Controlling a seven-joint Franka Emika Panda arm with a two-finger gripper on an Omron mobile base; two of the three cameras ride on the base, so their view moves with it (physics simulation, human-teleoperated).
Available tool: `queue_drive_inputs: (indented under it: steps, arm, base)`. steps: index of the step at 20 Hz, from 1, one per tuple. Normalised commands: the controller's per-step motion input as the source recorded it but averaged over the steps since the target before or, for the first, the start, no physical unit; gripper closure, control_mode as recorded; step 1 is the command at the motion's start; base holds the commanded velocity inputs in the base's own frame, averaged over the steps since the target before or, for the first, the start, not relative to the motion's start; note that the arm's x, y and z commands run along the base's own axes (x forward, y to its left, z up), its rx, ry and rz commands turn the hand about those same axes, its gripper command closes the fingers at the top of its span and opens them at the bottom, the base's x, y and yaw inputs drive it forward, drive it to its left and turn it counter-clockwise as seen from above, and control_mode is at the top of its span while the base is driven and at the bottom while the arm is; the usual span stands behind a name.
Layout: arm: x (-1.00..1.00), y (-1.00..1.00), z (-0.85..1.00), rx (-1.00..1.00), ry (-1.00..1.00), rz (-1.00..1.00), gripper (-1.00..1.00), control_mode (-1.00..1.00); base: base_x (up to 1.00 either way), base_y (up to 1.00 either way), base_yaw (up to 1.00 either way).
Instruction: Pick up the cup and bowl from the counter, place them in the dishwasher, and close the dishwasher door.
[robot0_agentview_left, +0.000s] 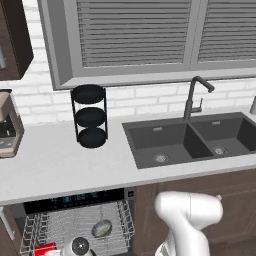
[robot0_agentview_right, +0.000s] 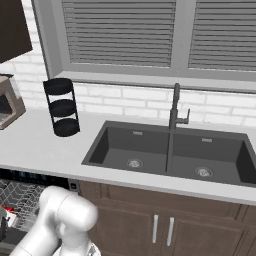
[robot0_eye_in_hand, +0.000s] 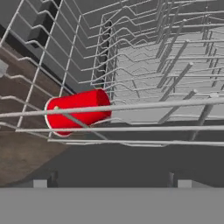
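Hand view looks into the grey wire rack (robot0_eye_in_hand: 144, 61) of the dishwasher (robot0_agentview_left: 75, 200), and the cup (robot0_eye_in_hand: 78, 112) lies there on its side, red wall toward the camera and white rim pointing to the left of the picture. Horizontal rack wires cross in front of it, and upright tines stand to its right. The gripper (robot0_eye_in_hand: 111, 183) shows as two small dark fingertips low in this view, set far apart with nothing between them, so the jaws stand spread and empty, short of the cup.

From the left base view, a patch of the same red sits at the lower left of the pulled-out rack, and the bowl (robot0_agentview_left: 101, 229) rests tilted among the wires near the rack's middle, its speckled inside facing up and forward. The black control strip with teal lights runs just above the rack, under the edge of the counter (robot0_agentview_left: 60, 165). The dishwasher door cannot be made out.

On the counter a black three-tier round rack (robot0_agentview_left: 90, 116) stands near the white brick wall, a coffee machine (robot0_agentview_left: 7, 125) stands at the far left, and the dark double sink (robot0_agentview_right: 170, 150) with its tall faucet (robot0_agentview_right: 176, 107) lies to the right, below a window with closed blinds. Brown cabinets (robot0_agentview_right: 165, 225) sit beneath the sink.
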Motion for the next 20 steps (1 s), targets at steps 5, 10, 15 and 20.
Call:
queue_drive_inputs:
  steps: [5,10,15,20]
  arm:
    - [0.38,0.0,-0.25,-0.09,-0.04,0.0,-1.0,-1.0]
    - [0.38,0.0,-0.31,-0.11,-0.04,0.0,-1.0,-1.0]
    - [0.4,0.0,-0.36,-0.1,-0.01,0.0,-1.0,-1.0]
    - [0.51,0.0,-0.38,-0.09,-0.01,0.0,-1.0,-1.0]
  base:
    - [0.0,0.0,0.0]
    - [0.0,0.0,0.0]
    - [0.0,0.0,0.0]
    - [0.0,0.0,0.0]
